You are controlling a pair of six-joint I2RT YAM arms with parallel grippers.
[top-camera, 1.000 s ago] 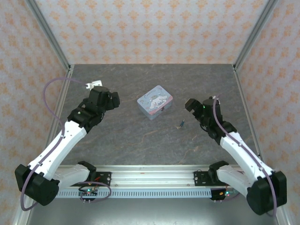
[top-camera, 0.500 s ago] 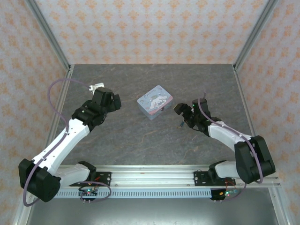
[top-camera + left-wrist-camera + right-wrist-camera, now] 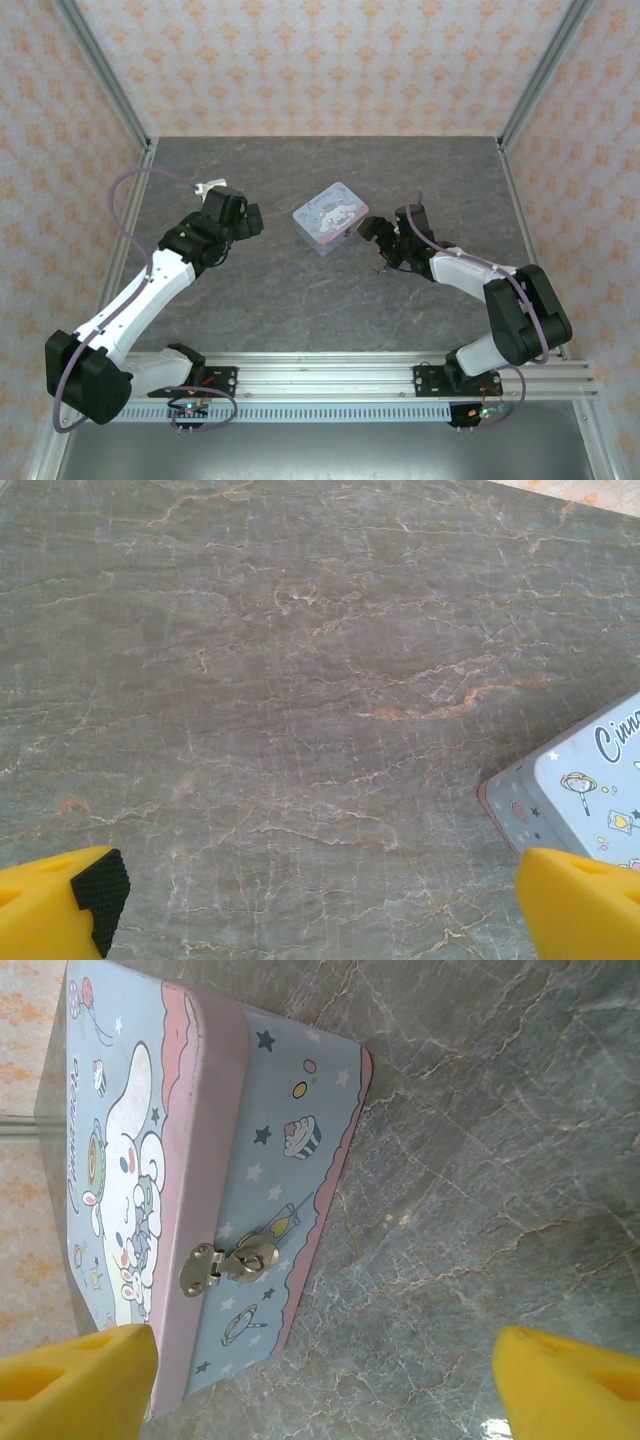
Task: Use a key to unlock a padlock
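A grey marble-veined tabletop (image 3: 300, 300) sat boxed in by walls (image 3: 320, 60) papered in pale pink with orange floral motifs, silver metal posts (image 3: 101, 70) rising at the corners and an aluminium rail (image 3: 330, 372) along the near edge, evenly lit

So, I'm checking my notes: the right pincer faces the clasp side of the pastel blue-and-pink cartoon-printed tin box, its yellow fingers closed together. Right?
Not quite. The right pincer does face the silver metal clasp side of the pastel blue-and-pink cartoon-printed tin box, but its yellow fingers stand wide apart, not closed together; the right wrist view shows this.
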